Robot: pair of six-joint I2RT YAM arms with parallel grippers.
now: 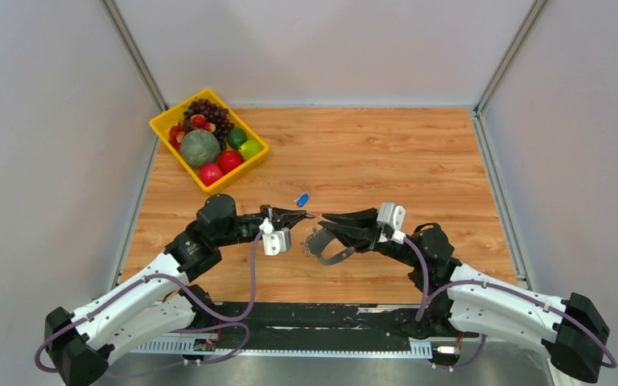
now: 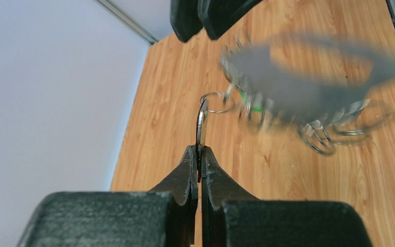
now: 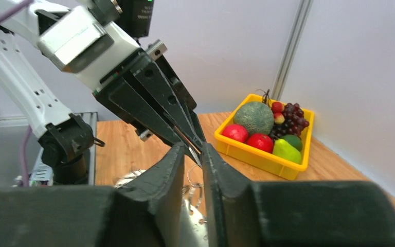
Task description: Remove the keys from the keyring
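My left gripper [image 1: 304,215] [image 2: 199,153] is shut on a single flat silver key [image 2: 201,122] standing on edge, with a small wire ring [image 2: 217,103] at its far end. The keyring [image 2: 313,77], a grey loop, and its bunch of keys [image 2: 324,134] [image 1: 319,240] are motion-blurred just beyond, under my right gripper [image 1: 327,218] [image 3: 194,150]. The right jaws stand slightly apart, tip to tip with the left fingers [image 3: 154,103]. Nothing is clamped between the right jaws. The bunch does not rest on the table.
A small blue-tagged piece [image 1: 302,199] lies on the wooden table [image 1: 418,161] just behind the grippers. A yellow basket [image 1: 166,129] [image 3: 252,157] of fruit stands at the back left. Grey walls enclose the table.
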